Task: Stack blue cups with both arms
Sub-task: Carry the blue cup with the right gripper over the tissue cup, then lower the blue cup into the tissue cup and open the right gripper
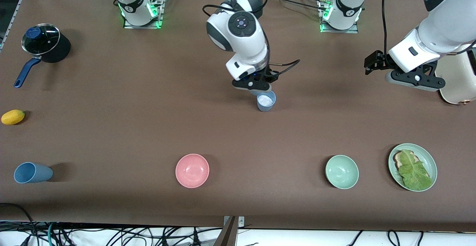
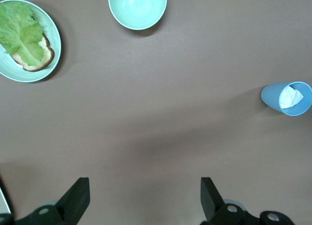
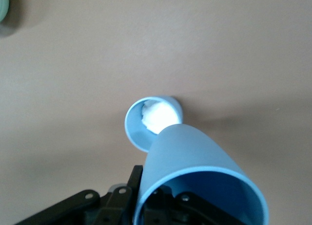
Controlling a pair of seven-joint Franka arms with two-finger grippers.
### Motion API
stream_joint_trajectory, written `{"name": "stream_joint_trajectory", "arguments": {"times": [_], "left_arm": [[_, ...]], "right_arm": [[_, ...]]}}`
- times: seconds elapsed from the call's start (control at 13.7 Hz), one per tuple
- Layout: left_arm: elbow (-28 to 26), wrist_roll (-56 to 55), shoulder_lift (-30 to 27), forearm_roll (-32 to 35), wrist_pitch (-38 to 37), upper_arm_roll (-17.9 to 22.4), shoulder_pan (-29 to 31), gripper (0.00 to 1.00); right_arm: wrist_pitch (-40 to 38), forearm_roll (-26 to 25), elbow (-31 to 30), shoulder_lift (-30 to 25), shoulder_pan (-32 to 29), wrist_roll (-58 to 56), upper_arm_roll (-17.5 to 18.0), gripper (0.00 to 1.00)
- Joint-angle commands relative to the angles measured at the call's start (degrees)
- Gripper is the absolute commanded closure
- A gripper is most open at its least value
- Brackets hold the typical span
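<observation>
Right gripper [image 1: 256,88]: over the table's middle, clamped on a held blue cup [image 3: 195,171], one finger inside the rim by the look of it; the cup hangs tilted, base lowest.
Target cup [image 1: 266,101]: upright on the table directly under the held one, with a wad of white paper [image 3: 157,115] inside.
Third blue cup [image 1: 31,172]: on its side at the right arm's end of the table, near the front edge, well apart from the action.
Left gripper [image 2: 142,198]: waits high over the left arm's end of the table, fingers spread wide, holding nothing.
Step, as I judge it: lowering the held cup into the target cup.
Risk 1: the held cup's base looks offset from the target's mouth; a descent from here could catch the rim and tip the target over.
Risk 2: the paper wad may stop the cup seating fully, leaving it perched and loose on release.
Risk 3: tilt at entry could jam the two cups.
Hidden: in the front view the gripper covers most of the held cup; whether the cups already touch, cannot tell.
Bystanders: pink bowl [image 1: 192,170], mint bowl [image 1: 341,171], lettuce plate [image 1: 431,158], all near the front edge, clear of the work.
</observation>
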Motion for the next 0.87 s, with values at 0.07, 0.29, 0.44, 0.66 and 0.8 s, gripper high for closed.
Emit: {"name": "stream_joint_trajectory", "arguments": {"times": [0.07,0.29,0.44,0.66,0.8], "left_arm": [[1.85,-0.16,0.79,0.83,-1.45,0.13,-0.34,0.00],[1.85,-0.16,0.79,0.83,-1.54,0.22,-0.34,0.00],[1.85,-0.16,0.79,0.83,-1.54,0.22,-0.34,0.00],[1.85,-0.16,0.79,0.83,-1.63,0.22,-0.34,0.00],[1.85,-0.16,0.79,0.83,-1.63,0.22,-0.34,0.00]], "right_arm": [[-0.55,-1.12,3.95,1.86,1.25,1.93,-0.81,1.00],[0.86,-1.12,6.74,3.35,1.25,1.84,-0.81,1.00],[2.87,-1.21,9.21,5.54,1.25,1.84,-0.81,1.00],[6.30,-1.82,9.57,7.74,1.25,1.67,-0.81,1.00],[6.48,-3.40,9.48,8.54,1.25,1.49,-0.81,1.00]]}}
